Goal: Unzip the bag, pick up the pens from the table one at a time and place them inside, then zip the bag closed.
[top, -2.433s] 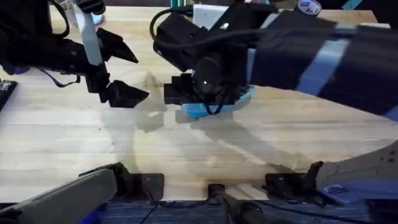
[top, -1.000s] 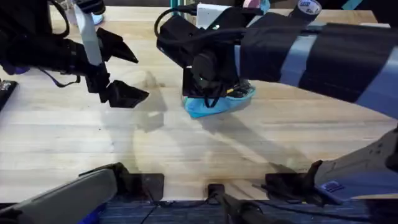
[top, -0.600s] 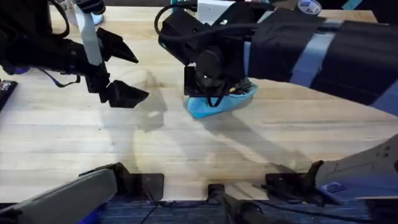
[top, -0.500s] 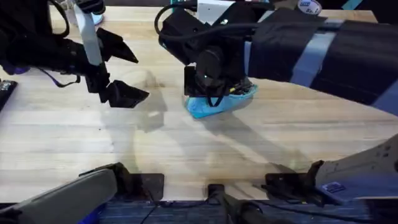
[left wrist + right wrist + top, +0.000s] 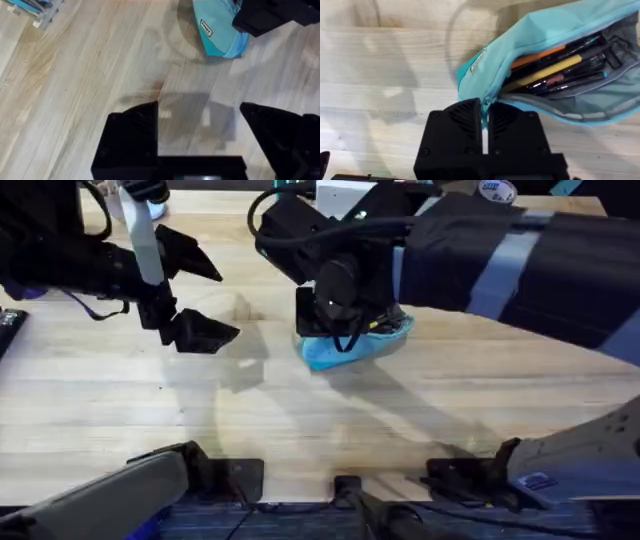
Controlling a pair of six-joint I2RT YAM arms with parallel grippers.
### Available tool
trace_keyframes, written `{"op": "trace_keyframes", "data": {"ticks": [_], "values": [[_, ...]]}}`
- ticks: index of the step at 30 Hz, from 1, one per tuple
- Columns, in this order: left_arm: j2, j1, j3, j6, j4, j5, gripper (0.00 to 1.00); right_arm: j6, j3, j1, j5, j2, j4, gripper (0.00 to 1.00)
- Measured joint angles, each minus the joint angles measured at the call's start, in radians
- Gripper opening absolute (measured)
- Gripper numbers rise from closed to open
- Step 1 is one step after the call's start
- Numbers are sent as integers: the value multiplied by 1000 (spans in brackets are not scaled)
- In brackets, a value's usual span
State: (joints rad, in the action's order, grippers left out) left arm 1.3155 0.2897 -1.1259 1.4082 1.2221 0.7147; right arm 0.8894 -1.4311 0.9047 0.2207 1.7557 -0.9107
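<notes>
Bag (image 5: 540, 45) lies on table (image 5: 120, 410) just past centre, mouth open, pens (image 5: 555, 62) inside. Right gripper (image 5: 484, 112) pinched narrow on the zipper end at the bag's 7 o'clock corner. Left gripper (image 5: 200, 122) spread wide, empty, off toward 9 o'clock. Judgement: closing step; pull straight along the zipper line, left bracing the far end.

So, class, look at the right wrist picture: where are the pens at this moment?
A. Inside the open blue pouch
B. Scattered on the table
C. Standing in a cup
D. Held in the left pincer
A: the right wrist view shows the pens lying inside the unzipped light blue pouch.
</notes>
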Motion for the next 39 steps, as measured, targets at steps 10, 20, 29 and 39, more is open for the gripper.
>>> {"op": "trace_keyframes", "data": {"ticks": [10, 20, 29, 39], "values": [[0, 0, 0, 0, 0, 0, 993, -91, 2, -8, -22, -76, -7, 34], [0, 0, 0, 0, 0, 0, 993, -213, -4, -87, -123, -96, 51, 33], [0, 0, 0, 0, 0, 0, 993, -229, -8, -210, -282, -96, 137, 33], [0, 0, 0, 0, 0, 0, 993, -275, -8, -249, -365, -96, 138, 32]]}}
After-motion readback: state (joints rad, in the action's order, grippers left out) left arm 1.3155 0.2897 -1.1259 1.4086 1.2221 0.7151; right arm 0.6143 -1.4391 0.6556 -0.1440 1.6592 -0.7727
